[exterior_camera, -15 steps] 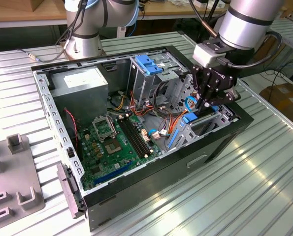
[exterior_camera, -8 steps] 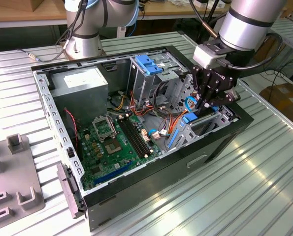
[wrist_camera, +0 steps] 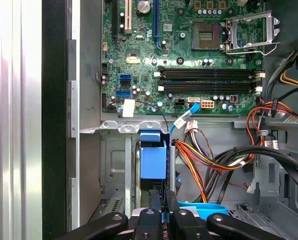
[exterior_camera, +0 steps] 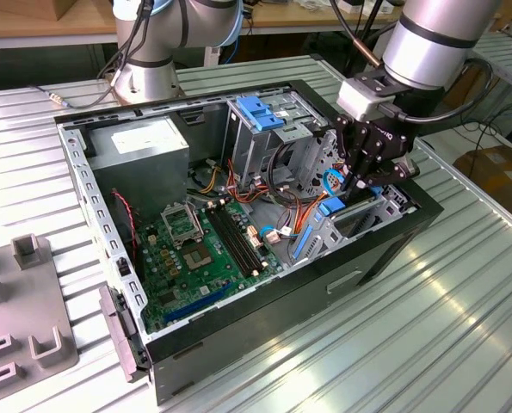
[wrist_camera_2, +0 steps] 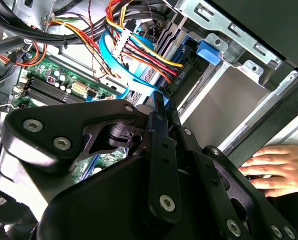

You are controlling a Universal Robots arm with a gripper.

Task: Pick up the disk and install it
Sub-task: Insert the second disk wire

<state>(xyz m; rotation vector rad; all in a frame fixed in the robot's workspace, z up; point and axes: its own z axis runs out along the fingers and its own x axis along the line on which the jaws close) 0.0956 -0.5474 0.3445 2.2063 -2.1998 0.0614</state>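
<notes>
Jaws pinched shut, gripper [exterior_camera: 365, 176] low at the case's [exterior_camera: 238, 331] three-o'clock bay — install step, needing a straight push home.

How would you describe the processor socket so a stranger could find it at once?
Look inside the open computer case to the green motherboard on its floor. The processor socket is the square, metal-framed recess beside the long black memory slots, the board's one square frame.
</notes>
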